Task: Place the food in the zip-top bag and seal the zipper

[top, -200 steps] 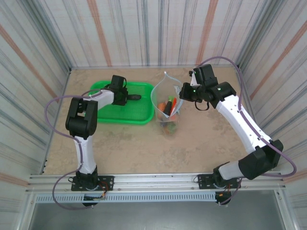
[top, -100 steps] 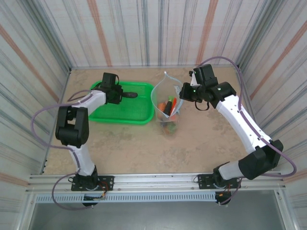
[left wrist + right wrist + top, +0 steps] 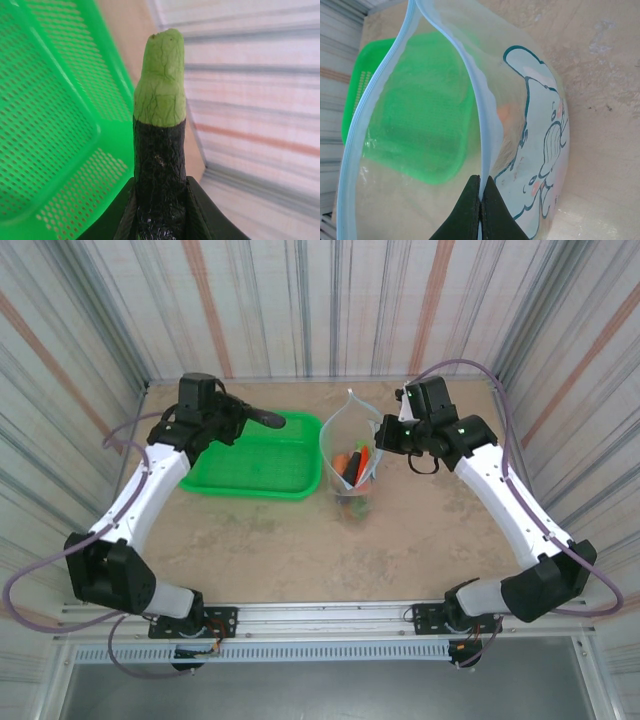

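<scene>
Eggplant [image 3: 159, 165]: dark wrinkled skin, green cap; seemingly gripped, left tool [image 3: 160, 216].

I see the eggplant [image 3: 160, 195]: dark skin glossy and crackled, green cap matt and wrinkled. Basket [image 3: 50, 150]: bright green perforated plastic, slight sheen. Zip-top bag [image 3: 530, 130]: clear, shiny, creased plastic film. Zipper [image 3: 481, 105]: smooth pale-blue plastic. Table [image 3: 605, 100]: matt, mottled.

- Eggplant [image 3: 159, 175]: dark crinkled skin, light green cap, gripped at its dark end, raised left of the bag
- Zip-top bag [image 3: 335, 440]: clear, cartoon-printed, upright, holding orange pieces [image 3: 344, 461]
- Zipper [image 3: 481, 115]: pale blue strip, unsealed, sides spread apart
</scene>
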Robot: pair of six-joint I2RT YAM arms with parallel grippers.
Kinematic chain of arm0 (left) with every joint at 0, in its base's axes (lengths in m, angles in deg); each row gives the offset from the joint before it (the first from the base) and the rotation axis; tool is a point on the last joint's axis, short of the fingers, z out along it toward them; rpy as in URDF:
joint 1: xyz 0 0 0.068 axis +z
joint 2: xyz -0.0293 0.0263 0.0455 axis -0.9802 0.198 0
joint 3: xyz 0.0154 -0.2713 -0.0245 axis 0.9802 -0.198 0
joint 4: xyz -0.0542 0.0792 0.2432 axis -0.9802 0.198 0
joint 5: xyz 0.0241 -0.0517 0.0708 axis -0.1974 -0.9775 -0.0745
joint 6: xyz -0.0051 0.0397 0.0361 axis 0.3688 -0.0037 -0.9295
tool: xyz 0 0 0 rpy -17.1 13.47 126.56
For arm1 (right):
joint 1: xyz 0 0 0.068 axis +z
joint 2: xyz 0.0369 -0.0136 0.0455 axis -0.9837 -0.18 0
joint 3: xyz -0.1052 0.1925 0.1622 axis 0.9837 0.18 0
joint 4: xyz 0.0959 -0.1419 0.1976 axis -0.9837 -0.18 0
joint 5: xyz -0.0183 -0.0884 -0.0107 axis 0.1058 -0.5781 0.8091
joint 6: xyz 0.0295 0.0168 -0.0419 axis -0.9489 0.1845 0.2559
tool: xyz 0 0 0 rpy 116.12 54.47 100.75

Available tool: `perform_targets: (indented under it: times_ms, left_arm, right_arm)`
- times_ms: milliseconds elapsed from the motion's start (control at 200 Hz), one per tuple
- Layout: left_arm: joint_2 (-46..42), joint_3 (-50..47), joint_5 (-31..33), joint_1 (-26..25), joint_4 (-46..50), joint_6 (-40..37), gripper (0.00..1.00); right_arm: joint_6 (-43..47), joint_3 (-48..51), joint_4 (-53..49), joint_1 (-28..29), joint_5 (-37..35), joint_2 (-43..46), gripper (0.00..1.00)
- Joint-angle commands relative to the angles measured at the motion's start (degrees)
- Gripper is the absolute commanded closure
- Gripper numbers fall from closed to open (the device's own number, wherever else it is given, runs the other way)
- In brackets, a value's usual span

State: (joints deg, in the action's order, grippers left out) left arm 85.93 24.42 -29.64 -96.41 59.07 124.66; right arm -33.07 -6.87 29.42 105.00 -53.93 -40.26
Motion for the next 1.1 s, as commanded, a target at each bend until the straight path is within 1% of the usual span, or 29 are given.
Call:
perform_targets:
  times_ms: [0,125,281,326,396,481,576,686,832,892,1002,1042,1097]
  left_arm:
    - [-1.08,6.91,-1.93,-4.33,5.44,-10.07,0.84]
    - [1.72,13.1,-2.02,-8.52,8.08,-16.55,0.85]
    - [8.65,26.16,1.04,-15.22,14.19,-27.8,0.85]
    - [11.33,30.99,3.18,-17.4,17.59,-31.46,0.85]
    - [15.57,38.67,9.33,-21.44,23.41,-37.03,0.85]
    - [19.11,43.77,14.14,-25.31,26.78,-40.82,0.84]
    - [20.88,44.4,18.51,-28.09,27.16,-42.35,0.83]
    - [22.61,43.55,21.65,-30.18,27.26,-43.07,0.84]
    - [25.06,42.84,21.99,-32.02,28.01,-42.84,0.83]
    - [26.06,43.17,22.34,-32.8,29.02,-42.62,0.79]
    - [26.98,42.65,22.56,-33.08,31.49,-40.66,0.75]
    - [27.07,42.28,21.78,-33.06,31.8,-40.21,0.72]
    - [27.07,41.97,19.83,-33.07,31.8,-39.99,0.64]
  right_arm:
    - [-0.71,0.5,0.18,0.56,-0.59,1.33,1.0]
    - [-0.75,0.67,0.42,0.65,-0.6,1.33,1.0]
    - [-1.02,0.49,0.53,1.23,-0.76,1.28,1.0]
    - [-1.11,0.43,0.48,1.35,-0.85,1.29,1.0]
    - [-1.17,0.28,0.35,1.52,-1.18,1.36,1.0]
    - [-1.27,0.16,0.28,1.58,-1.38,1.69,1.0]
    - [-1.25,-0.1,0.0,1.52,-1.8,2.01,1.0]
    - [-1.28,-0.19,0.0,1.57,-2.14,2.36,1.0]
    - [-1.28,-0.55,-0.18,1.53,-2.0,2.28,1.0]
    - [-1.29,-0.65,-0.18,1.58,-2.0,2.2,1.0]
    - [-1.44,-0.99,-0.04,1.53,-1.98,2.06,1.0]
    - [-1.38,-1.04,-0.05,1.53,-1.91,1.97,1.0]
    - [-1.37,-1.17,-0.07,1.53,-1.91,1.73,1.0]
